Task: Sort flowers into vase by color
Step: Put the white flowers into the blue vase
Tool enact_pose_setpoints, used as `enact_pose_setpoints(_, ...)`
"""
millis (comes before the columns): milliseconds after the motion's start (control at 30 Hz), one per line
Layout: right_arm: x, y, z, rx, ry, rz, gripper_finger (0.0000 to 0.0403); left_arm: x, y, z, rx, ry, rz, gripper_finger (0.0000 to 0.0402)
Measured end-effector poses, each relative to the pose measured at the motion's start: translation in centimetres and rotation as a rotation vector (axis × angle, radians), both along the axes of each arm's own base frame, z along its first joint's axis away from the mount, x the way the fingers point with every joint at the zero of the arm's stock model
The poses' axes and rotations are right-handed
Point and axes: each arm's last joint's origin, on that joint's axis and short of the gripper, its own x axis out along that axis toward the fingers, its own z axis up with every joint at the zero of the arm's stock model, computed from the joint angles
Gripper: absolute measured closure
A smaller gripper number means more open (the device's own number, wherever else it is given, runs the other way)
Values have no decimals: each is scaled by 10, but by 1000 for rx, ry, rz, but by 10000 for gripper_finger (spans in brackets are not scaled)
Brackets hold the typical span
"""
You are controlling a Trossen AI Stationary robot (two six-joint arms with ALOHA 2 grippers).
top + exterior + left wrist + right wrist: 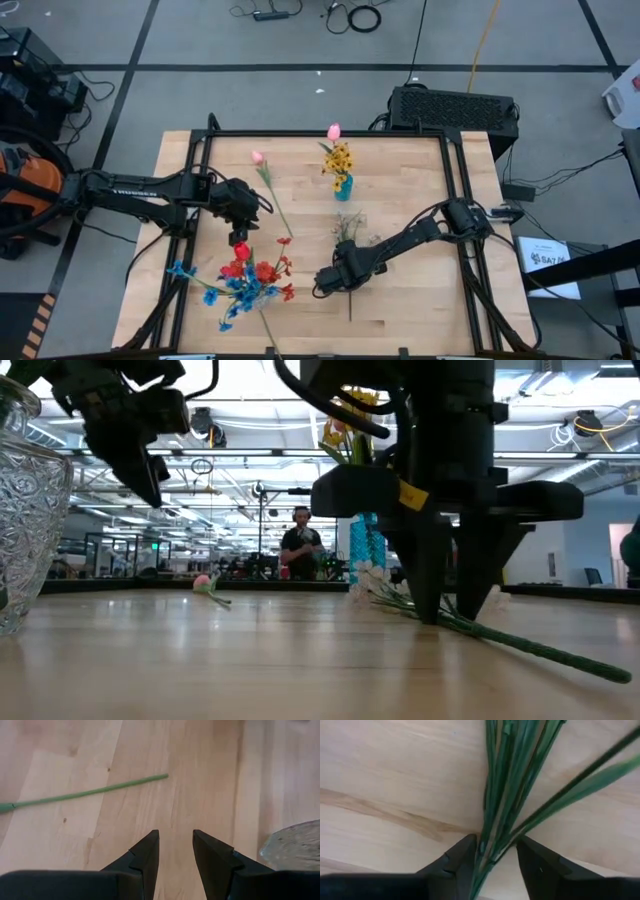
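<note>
Right gripper (pixel 495 855) jaws spread astride white flower stems (pixel 507 785), left gripper (pixel 176 851) jaws apart, empty.

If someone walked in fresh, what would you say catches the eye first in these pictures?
Probably the red and blue bouquet at the table's near left edge. Next, the right gripper down at the table's middle, its fingers either side of a green-stemmed white flower lying flat. The small blue vase of yellow blooms stands further back.
</note>
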Motion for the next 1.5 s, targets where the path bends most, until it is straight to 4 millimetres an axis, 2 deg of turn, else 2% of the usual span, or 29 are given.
enact_pose_setpoints(200, 1, 0, -6, -8, 7, 4, 343, -6, 0, 21, 29, -34, -31, 277)
enact_pose_setpoints(300, -4, 2, 5, -29, 3, 29, 389, -15, 0, 30, 77, -13, -49, 277)
enact_pose_setpoints(400, -21, -2, 20, -76, 103, 34, 390, -24, 0, 40, 95, 0, -40, 277)
enact_pose_setpoints(433, -30, -4, 28, -120, 151, 26, 390, -27, 0, 43, 96, 4, -39, 277)
enact_pose_setpoints(500, -42, -4, 54, -173, 135, -15, 393, -33, 0, 48, 96, 1, -37, 277)
enact_pose_setpoints(567, -63, -5, 83, -239, 178, -29, 398, -37, 0, 52, 100, -16, -37, 277)
enact_pose_setpoints(633, -80, -4, 103, -289, 183, -40, 399, -39, 0, 54, 102, -41, -34, 277)
enact_pose_setpoints(700, -93, -3, 119, -304, 103, -66, 400, -39, 0, 55, 101, -53, -31, 277)
enact_pose_setpoints(833, -130, -7, 145, -405, -101, -113, 401, -39, 0, 56, 99, -58, -28, 277)
enact_pose_setpoints(933, -153, -11, 144, -438, -170, -142, 402, -39, 0, 56, 99, -57, -28, 277)
enact_pose_setpoints(1067, -172, -20, 145, -366, -150, -43, 402, -39, 0, 56, 99, -57, -28, 277)
enact_pose_setpoints(1200, -176, -24, 134, -360, -158, -109, 401, -39, -1, 56, 81, -58, -39, 277)
enact_pose_setpoints(1300, -179, -25, 123, -374, -126, -48, 402, -39, -1, 57, 90, -71, -61, 277)
enact_pose_setpoints(1500, -184, -29, 98, -330, -199, -38, 402, -33, 1, 57, 133, -261, -74, 277)
